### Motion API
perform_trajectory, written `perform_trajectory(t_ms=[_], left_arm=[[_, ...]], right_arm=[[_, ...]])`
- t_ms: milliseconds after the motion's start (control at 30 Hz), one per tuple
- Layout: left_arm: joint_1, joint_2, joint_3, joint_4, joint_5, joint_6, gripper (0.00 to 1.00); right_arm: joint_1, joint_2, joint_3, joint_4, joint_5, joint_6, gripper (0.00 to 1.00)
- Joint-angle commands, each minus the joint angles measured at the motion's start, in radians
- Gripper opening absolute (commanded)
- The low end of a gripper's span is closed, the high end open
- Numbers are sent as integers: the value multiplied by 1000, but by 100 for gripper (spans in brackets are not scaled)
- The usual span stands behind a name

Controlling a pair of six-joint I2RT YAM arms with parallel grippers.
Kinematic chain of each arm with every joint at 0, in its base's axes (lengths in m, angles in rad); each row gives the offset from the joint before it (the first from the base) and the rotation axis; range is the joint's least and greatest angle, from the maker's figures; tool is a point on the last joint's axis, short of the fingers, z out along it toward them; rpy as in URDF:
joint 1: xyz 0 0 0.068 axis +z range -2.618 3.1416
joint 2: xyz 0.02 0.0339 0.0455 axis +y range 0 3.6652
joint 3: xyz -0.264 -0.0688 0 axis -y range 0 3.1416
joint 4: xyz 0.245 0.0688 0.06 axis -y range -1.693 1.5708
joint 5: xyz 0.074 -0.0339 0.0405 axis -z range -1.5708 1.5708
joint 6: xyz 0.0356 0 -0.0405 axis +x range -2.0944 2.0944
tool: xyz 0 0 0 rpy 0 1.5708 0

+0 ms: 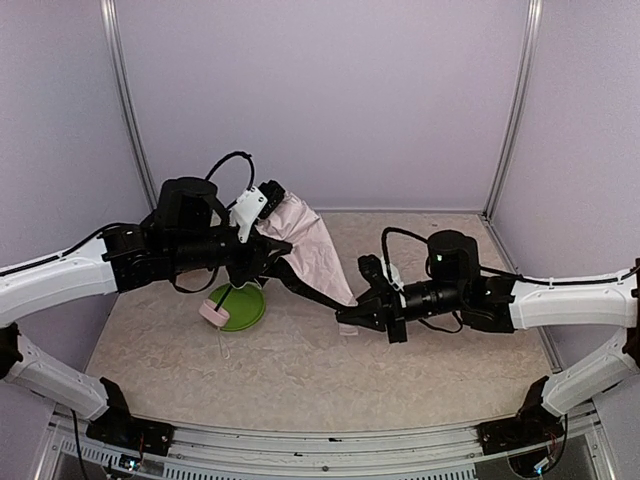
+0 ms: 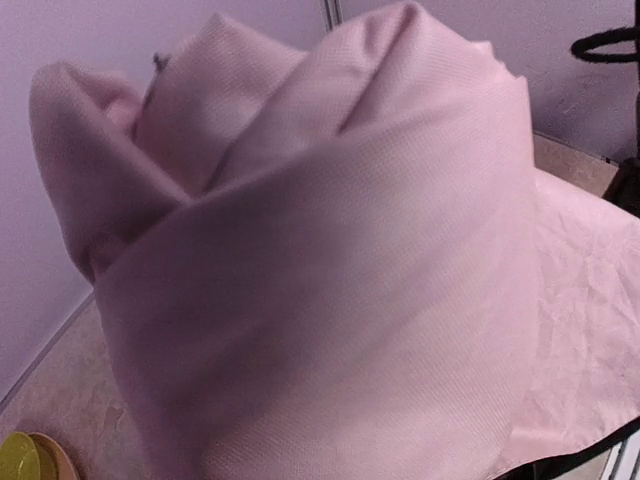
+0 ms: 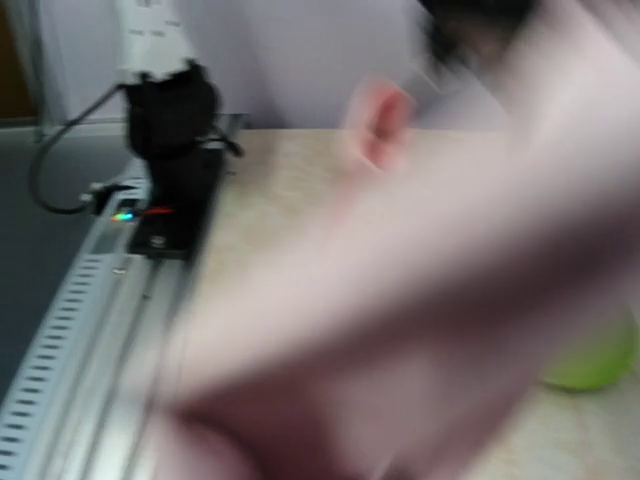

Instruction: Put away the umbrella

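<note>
Lilac walls [image 1: 330,90], metal corner posts [image 1: 122,110], beige speckled tabletop [image 1: 300,385]. From left: left end effector [image 1: 262,250] part-closed on the bunched umbrella [image 1: 312,245], which is raised off the tabletop, its handle [image 1: 213,312] dangling by the green plate [image 1: 246,308]. The right end effector [image 1: 352,314] is pinched fully closed on the canopy's lower edge.

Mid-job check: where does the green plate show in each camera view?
Top external: green plate left of centre, below the umbrella.
Left wrist: not in view.
Right wrist: blurred, right edge.
Shared landmark: the umbrella's pink fabric, in all three.
</note>
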Motion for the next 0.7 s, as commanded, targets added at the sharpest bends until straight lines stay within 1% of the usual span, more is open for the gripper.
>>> perform_trajectory(t_ms=[0,67,133,167,233,267,333,400,467,533,667], left_arm=[[39,109,57,58,-320,64,0],[17,171,44,36,-320,100,0],[-17,228,36,15,-289,125,0],[-32,270,42,-5,-252,135,0],[-68,339,53,-59,-205,153,0],[-89,371,55,-82,-193,165,0],[-120,439,63,-125,-154,172,0],[-129,505,83,-161,-28,158,0],[-135,574,90,-170,65,152,0],[-146,639,108,-180,122,145,0],[-161,760,174,-251,297,174,0]], right_arm=[[107,-33,81,-158,-162,-5,0],[125,-43,122,-117,-233,36,0],[125,-57,130,-6,-289,104,0],[125,-61,126,56,-301,141,0],[121,-64,134,122,-291,194,0],[115,-70,138,124,-241,220,0],[85,-91,115,149,-189,280,0],[51,-119,51,269,-158,369,0],[33,-138,-16,355,-118,436,0],[27,-144,-57,345,-15,453,0],[14,-151,-147,356,172,520,0]])
